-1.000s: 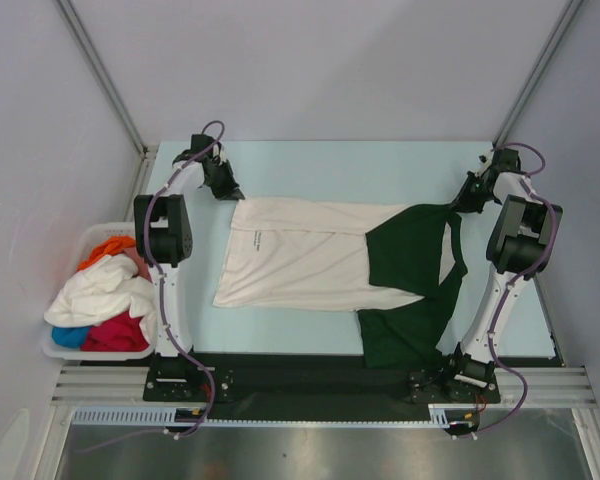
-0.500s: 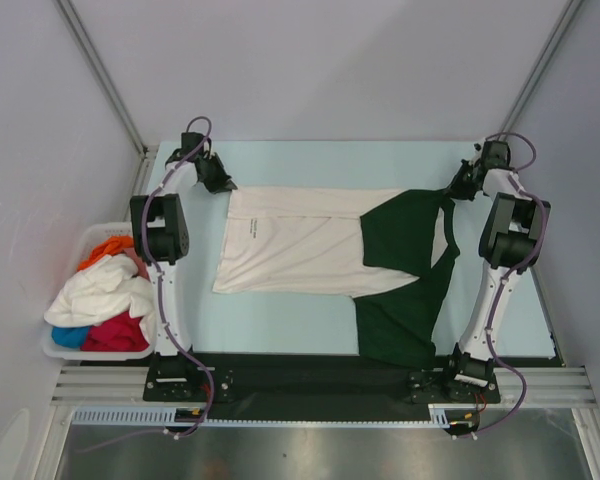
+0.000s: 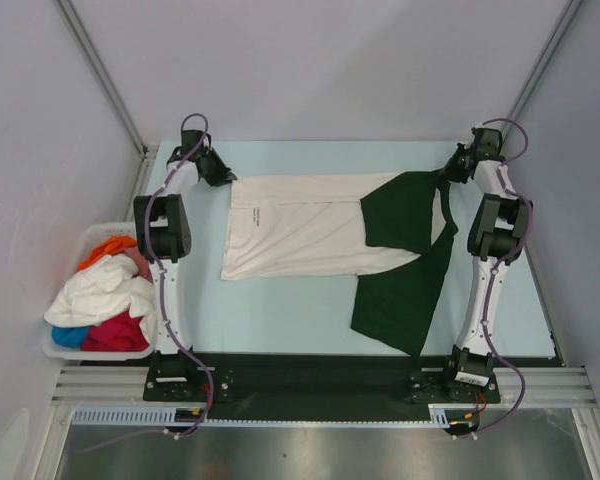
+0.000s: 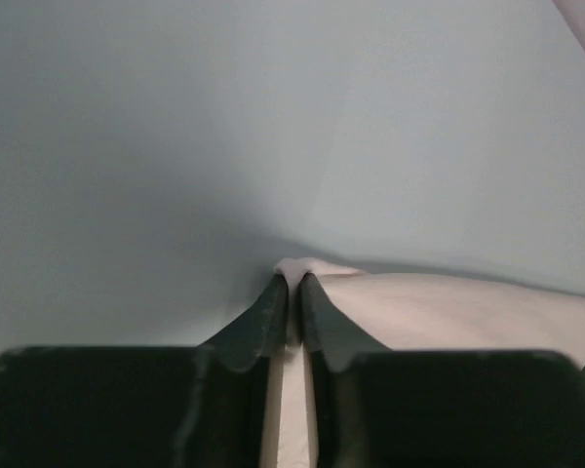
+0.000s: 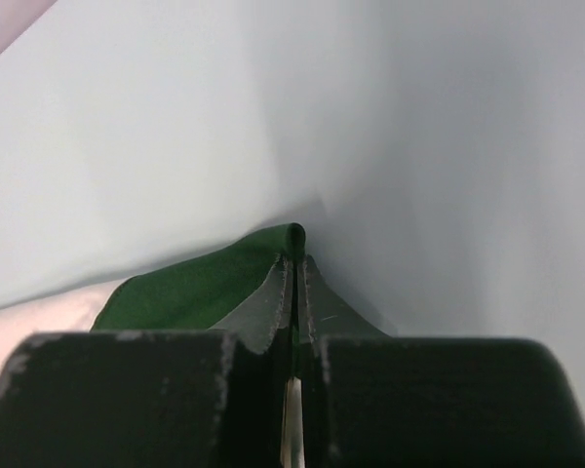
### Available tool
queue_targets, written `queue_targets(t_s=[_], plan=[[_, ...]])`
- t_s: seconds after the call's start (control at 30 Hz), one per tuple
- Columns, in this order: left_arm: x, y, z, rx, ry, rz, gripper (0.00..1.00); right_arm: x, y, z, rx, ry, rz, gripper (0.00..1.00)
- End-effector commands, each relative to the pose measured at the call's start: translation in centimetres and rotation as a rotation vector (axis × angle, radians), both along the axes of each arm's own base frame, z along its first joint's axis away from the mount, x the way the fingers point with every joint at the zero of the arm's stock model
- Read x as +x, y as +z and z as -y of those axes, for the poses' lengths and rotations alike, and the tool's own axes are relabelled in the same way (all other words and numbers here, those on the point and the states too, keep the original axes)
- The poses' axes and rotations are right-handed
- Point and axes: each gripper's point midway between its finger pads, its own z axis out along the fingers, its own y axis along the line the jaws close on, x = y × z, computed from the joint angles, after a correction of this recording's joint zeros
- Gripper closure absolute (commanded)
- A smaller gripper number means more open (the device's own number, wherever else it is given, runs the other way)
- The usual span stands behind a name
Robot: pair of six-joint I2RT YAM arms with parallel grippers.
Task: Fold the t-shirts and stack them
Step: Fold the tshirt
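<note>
A cream-white t-shirt (image 3: 300, 225) with dark green sleeves (image 3: 405, 210) lies stretched across the far part of the pale blue table (image 3: 280, 310). My left gripper (image 3: 223, 173) is shut on its cream far-left corner, seen between the jaws in the left wrist view (image 4: 294, 283). My right gripper (image 3: 450, 172) is shut on the dark green cloth at the far right, seen in the right wrist view (image 5: 297, 255). One green sleeve (image 3: 395, 300) hangs toward the near edge. More t-shirts, white (image 3: 95, 290), orange, red and blue, are piled in the basket.
A white plastic basket (image 3: 50, 345) stands on the table's left side beside the left arm's base. Grey walls and metal frame posts enclose the table on the far, left and right sides.
Both grippers have moved toward the far edge with the shirt, pulling it away from me and stretching its far edge straight. The hanging green sleeve has slid farther onto the table.
</note>
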Motion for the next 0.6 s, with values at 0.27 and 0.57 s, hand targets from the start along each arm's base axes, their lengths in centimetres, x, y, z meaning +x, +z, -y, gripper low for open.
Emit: queue_targets(t_s=[0.27, 0.57], plan=[[0.0, 10.9, -4.9, 0.198, 0.104, 0.131, 0.45, -1.5, 7.0, 3.6, -0.18, -0.134, -0.051, 0.35], [-11.5, 12.2, -2.5, 0.274, 0.03, -0.001, 0.33, -14.4, 11.0, 6.9, -0.308, -0.432, -0.404, 0.18]])
